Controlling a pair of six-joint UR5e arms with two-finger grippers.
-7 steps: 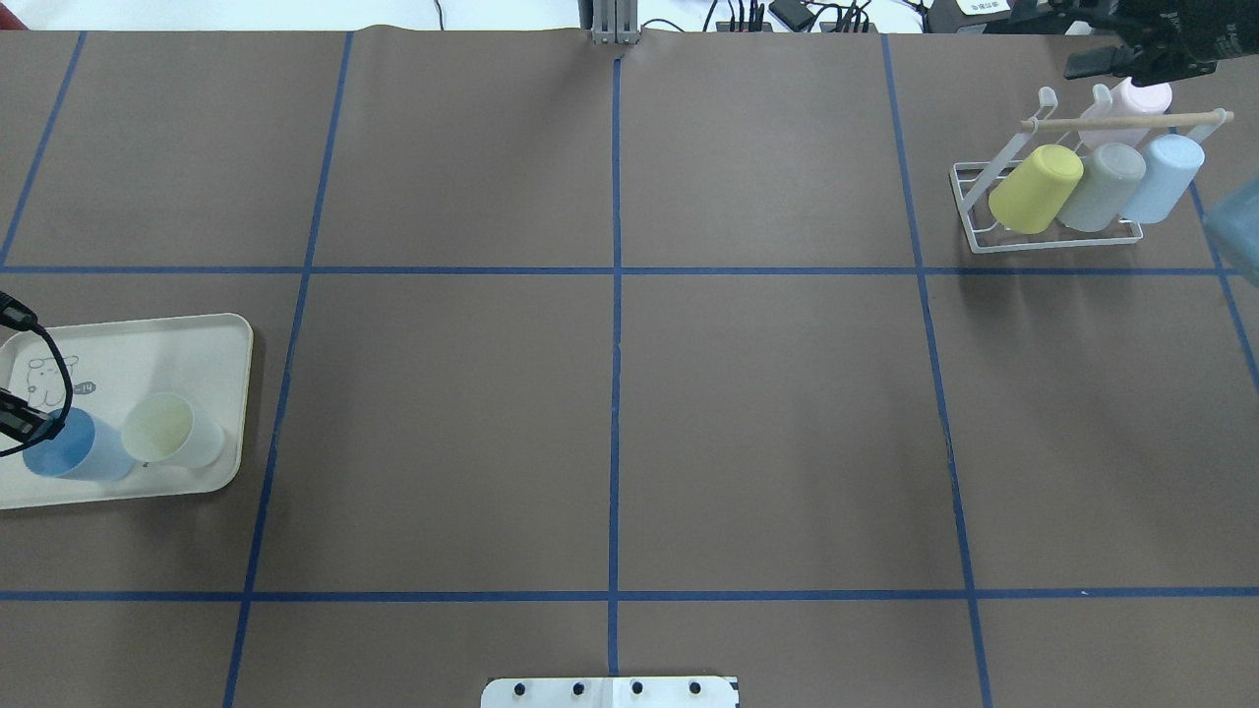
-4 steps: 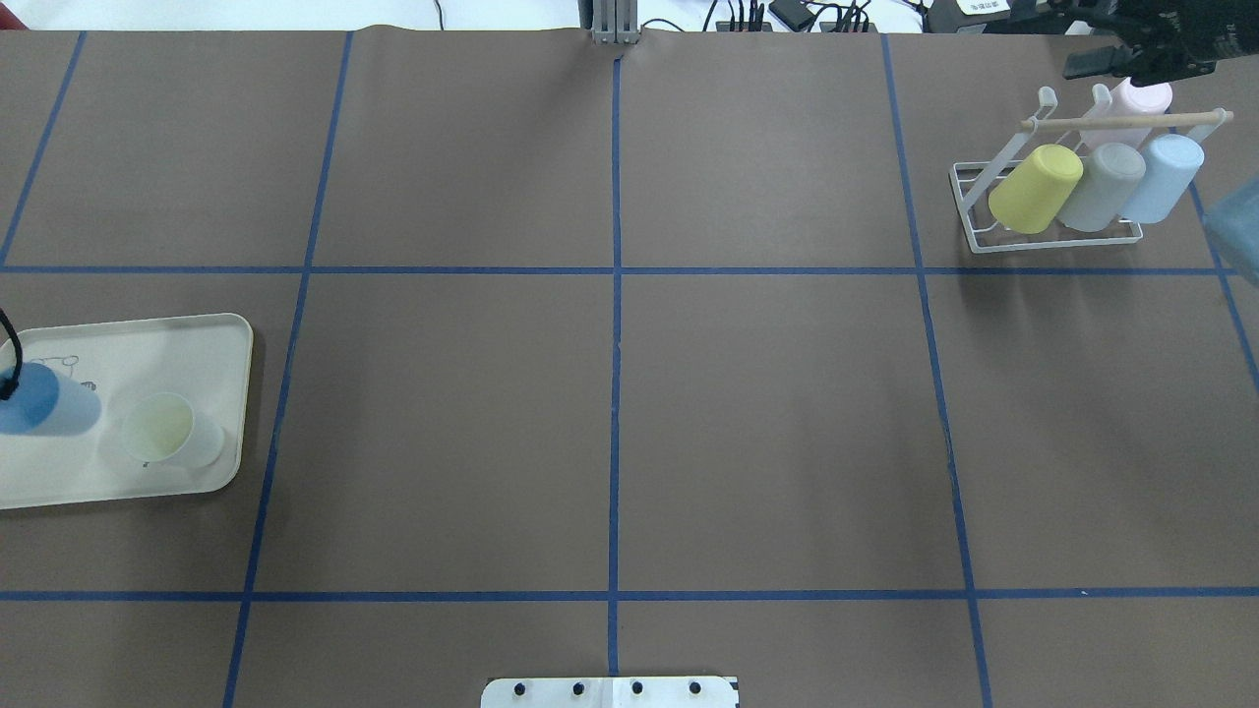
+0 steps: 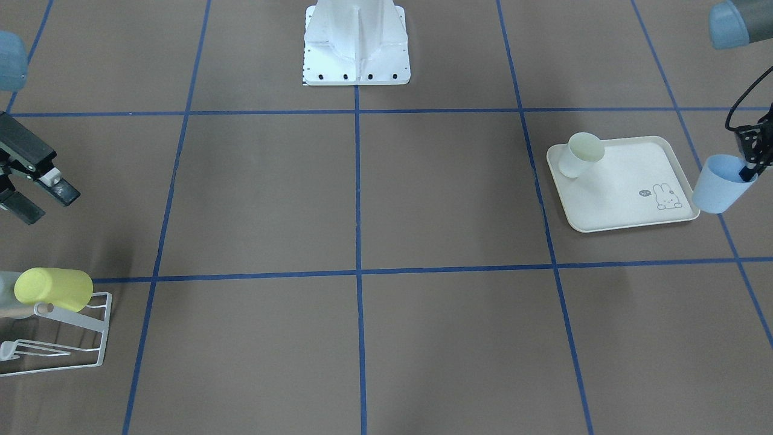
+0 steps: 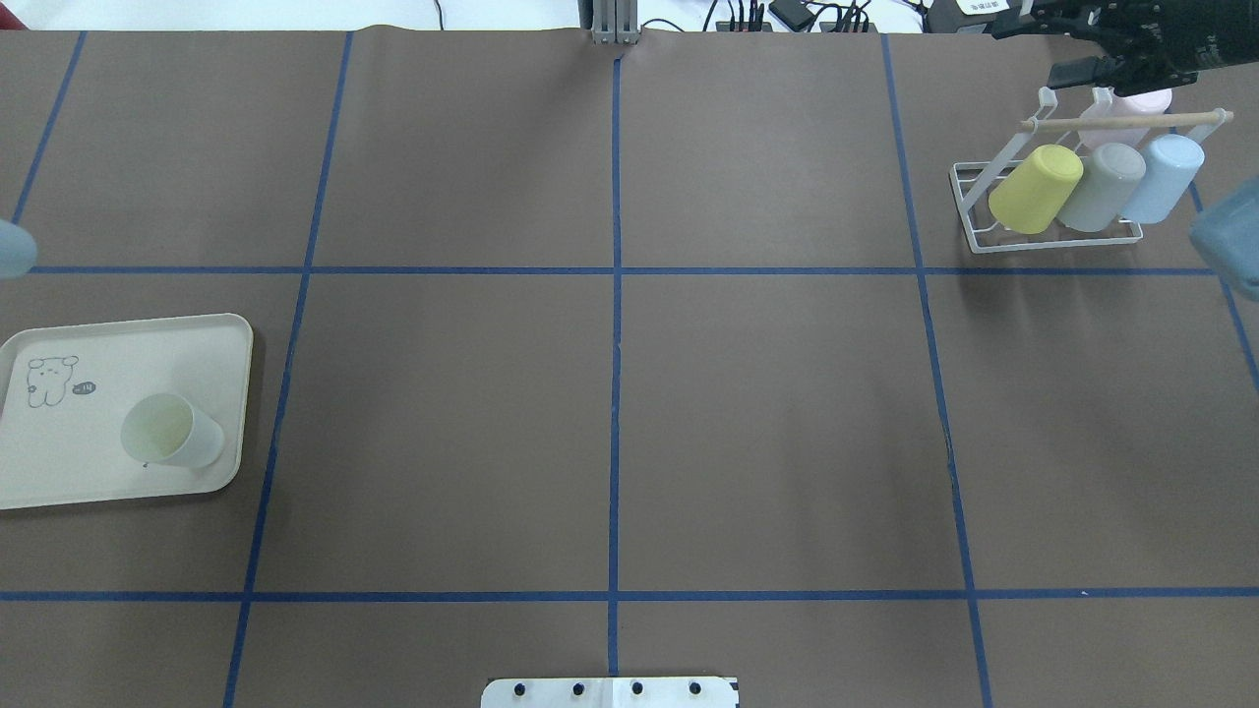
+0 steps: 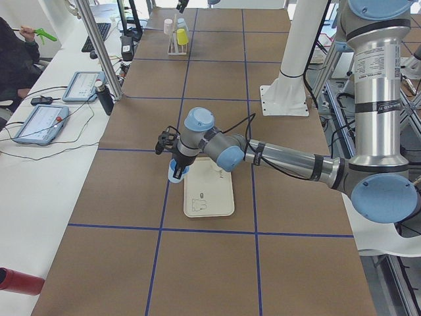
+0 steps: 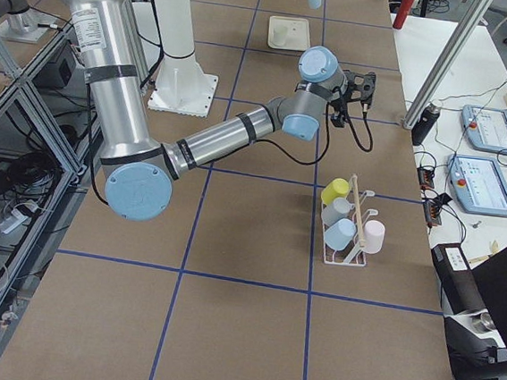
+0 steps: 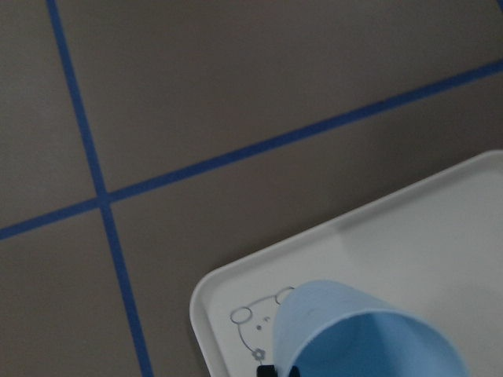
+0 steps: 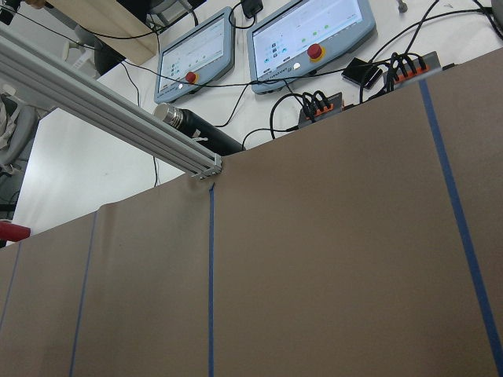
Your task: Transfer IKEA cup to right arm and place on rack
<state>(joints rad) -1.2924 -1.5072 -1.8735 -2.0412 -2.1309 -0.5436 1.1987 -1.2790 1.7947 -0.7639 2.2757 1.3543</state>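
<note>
The left gripper (image 3: 745, 174) pinches the rim of a blue cup (image 3: 717, 193), one finger inside, holding it tilted at the outer edge of a cream tray (image 3: 628, 181) at the left end of the table (image 3: 435, 199). A pale cup (image 3: 581, 155) stands on the tray. Far to the right, the right gripper (image 3: 48, 205) hangs spread wide and empty near the rack (image 4: 1062, 124), which carries four cups (image 4: 1102, 187).

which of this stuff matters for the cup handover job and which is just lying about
In the job: blue cup, left gripper holding it, right gripper, rack.
Lying about: tray, cream cup on it; yellow cup, grey cup, light-blue cup, pink cup on rack.
</note>
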